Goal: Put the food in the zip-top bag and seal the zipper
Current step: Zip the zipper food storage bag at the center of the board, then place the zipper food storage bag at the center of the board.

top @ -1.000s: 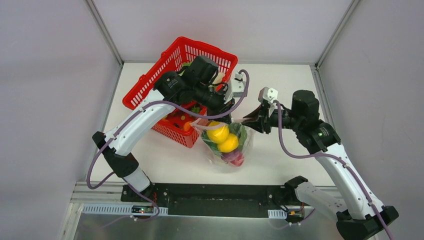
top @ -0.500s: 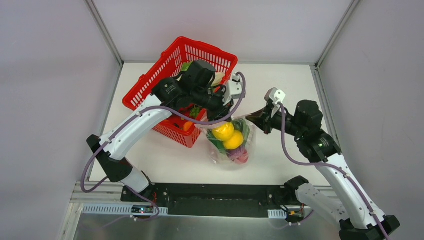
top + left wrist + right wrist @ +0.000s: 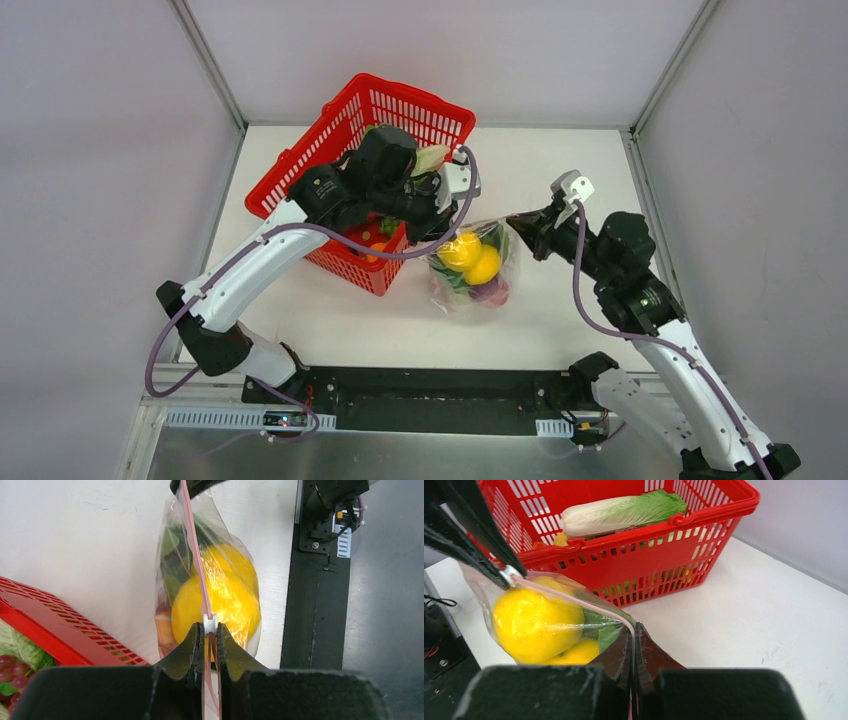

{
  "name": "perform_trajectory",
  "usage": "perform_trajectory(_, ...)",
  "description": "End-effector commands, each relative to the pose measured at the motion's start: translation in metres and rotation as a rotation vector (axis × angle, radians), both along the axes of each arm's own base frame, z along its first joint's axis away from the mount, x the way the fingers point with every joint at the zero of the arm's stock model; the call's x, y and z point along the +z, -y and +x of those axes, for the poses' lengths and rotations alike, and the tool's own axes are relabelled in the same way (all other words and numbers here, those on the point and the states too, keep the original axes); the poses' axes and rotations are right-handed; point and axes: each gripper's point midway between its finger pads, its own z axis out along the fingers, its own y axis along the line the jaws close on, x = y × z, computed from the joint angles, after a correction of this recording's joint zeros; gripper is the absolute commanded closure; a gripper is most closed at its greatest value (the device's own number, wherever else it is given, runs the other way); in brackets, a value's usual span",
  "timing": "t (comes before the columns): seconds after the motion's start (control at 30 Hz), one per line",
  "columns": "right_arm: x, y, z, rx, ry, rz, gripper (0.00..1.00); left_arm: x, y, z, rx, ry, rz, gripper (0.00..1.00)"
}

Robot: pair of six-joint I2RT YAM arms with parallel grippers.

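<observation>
The clear zip-top bag (image 3: 470, 270) hangs stretched between my two grippers, just right of the basket. It holds two yellow lemons (image 3: 472, 257), green leaves (image 3: 499, 241) and a purplish piece at the bottom. My left gripper (image 3: 441, 226) is shut on the pink zipper (image 3: 194, 555) at its white slider (image 3: 210, 623). My right gripper (image 3: 527, 226) is shut on the zipper's other end (image 3: 624, 622). The lemons press against the film in both wrist views (image 3: 220, 602) (image 3: 536, 622). The bok choy (image 3: 624, 510) lies in the basket.
The red mesh basket (image 3: 415, 102) stands at the back left of the table, close to the left of the bag, with more toy food inside, including grapes (image 3: 15, 666). The black base rail (image 3: 440, 400) runs along the near edge.
The right gripper pulled the bag right and farther from the arm bases. The right gripper drew away to the right and the zipper strip now runs taut between the two grippers.
</observation>
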Motion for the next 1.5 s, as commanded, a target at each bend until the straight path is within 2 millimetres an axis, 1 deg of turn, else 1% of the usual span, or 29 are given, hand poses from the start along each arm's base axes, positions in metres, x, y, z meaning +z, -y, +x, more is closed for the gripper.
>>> perform_trajectory(0.0, 0.028, 0.047, 0.032, -0.292, 0.098, 0.049, 1.00, 0.008, -0.034, -0.023, 0.034, -0.039, 0.017, 1.00)
perform_trajectory(0.33, 0.030, 0.054, 0.034, -0.328, 0.102, 0.066, 1.00, 0.000, -0.050, -0.024, 0.087, -0.042, 0.032, 1.00)
perform_trajectory(0.63, 0.036, 0.066, 0.036, -0.387, 0.117, 0.093, 1.00, -0.015, -0.061, -0.026, 0.131, -0.062, 0.060, 1.00)
perform_trajectory(0.73, 0.038, 0.063, 0.034, -0.369, 0.121, 0.105, 1.00, -0.015, -0.059, -0.023, 0.146, -0.058, 0.040, 0.99)
perform_trajectory(0.77, 0.040, 0.059, 0.031, -0.343, 0.124, 0.108, 1.00, -0.013, -0.057, -0.022, 0.151, -0.057, 0.024, 0.89)
perform_trajectory(0.87, 0.039, 0.049, 0.028, -0.282, 0.114, 0.112, 1.00, -0.007, -0.044, -0.017, 0.163, -0.063, -0.049, 0.51)
perform_trajectory(0.9, 0.042, 0.047, 0.029, -0.275, 0.123, 0.116, 1.00, -0.005, -0.041, -0.012, 0.185, -0.063, -0.074, 0.43)
perform_trajectory(1.0, 0.045, 0.048, 0.035, -0.288, 0.132, 0.111, 1.00, 0.002, -0.032, -0.004, 0.224, -0.060, -0.160, 0.25)
perform_trajectory(1.07, 0.047, 0.050, 0.040, -0.310, 0.136, 0.105, 1.00, 0.008, -0.028, -0.001, 0.240, -0.053, -0.210, 0.18)
perform_trajectory(1.1, 0.049, 0.052, 0.043, -0.321, 0.141, 0.106, 1.00, 0.011, -0.028, 0.000, 0.246, -0.049, -0.229, 0.10)
perform_trajectory(1.13, 0.051, 0.052, 0.046, -0.329, 0.145, 0.108, 1.00, 0.014, -0.028, 0.002, 0.256, -0.044, -0.247, 0.06)
perform_trajectory(1.2, 0.056, 0.052, 0.053, -0.341, 0.154, 0.109, 1.00, 0.019, -0.030, 0.002, 0.267, -0.040, -0.273, 0.02)
perform_trajectory(1.27, 0.058, 0.051, 0.062, -0.351, 0.146, 0.104, 1.00, 0.022, -0.032, 0.004, 0.285, -0.034, -0.295, 0.01)
perform_trajectory(1.4, 0.060, 0.053, 0.086, -0.392, 0.126, 0.087, 1.00, 0.019, -0.041, 0.011, 0.341, -0.004, -0.313, 0.01)
perform_trajectory(1.43, 0.062, 0.055, 0.094, -0.409, 0.124, 0.081, 1.00, 0.018, -0.044, 0.012, 0.350, 0.003, -0.316, 0.01)
perform_trajectory(1.47, 0.068, 0.058, 0.101, -0.425, 0.134, 0.081, 1.00, 0.018, -0.046, 0.012, 0.370, -0.014, -0.330, 0.01)
